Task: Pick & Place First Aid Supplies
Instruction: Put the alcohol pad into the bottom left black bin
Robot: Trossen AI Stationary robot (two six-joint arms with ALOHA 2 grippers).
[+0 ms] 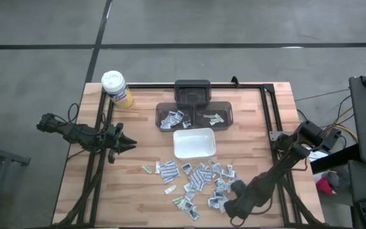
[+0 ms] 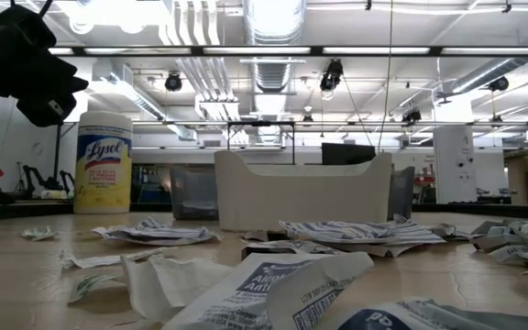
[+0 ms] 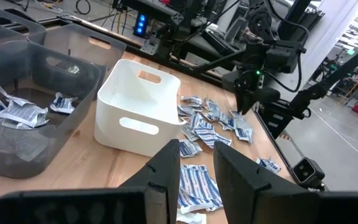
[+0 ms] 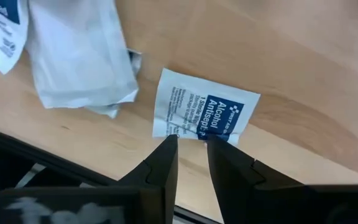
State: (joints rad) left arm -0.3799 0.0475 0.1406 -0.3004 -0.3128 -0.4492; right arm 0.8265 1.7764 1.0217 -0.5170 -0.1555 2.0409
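The first aid supplies (image 1: pixel 199 181), many small flat white and bluish packets, lie scattered on the wooden table near its front edge. My right gripper (image 1: pixel 229 205) points steeply down at the heap's near right end. In its wrist view its fingers (image 4: pixel 190 140) stand slightly open at the edge of one white and blue packet (image 4: pixel 204 112) that lies flat. My left gripper (image 1: pixel 131 145) hovers at the table's left, open (image 3: pixel 196 149), with nothing between its fingers. My right gripper has its two fingertips (image 4: pixel 168 144) at the long near edge (image 4: pixel 191 133) of the white and blue packet, coming from above at a steep slant. Whether they touch it, I cannot tell. The packet lies flat on the table.
A white tray (image 1: pixel 194 142) stands in the middle of the table, just beyond the packets. Behind it are two dark grey bins (image 1: pixel 196 114) with a few packets inside. A yellow canister (image 1: pixel 116 89) stands at the far left corner. Another white packet (image 4: pixel 79 59) lies beside the targeted one.
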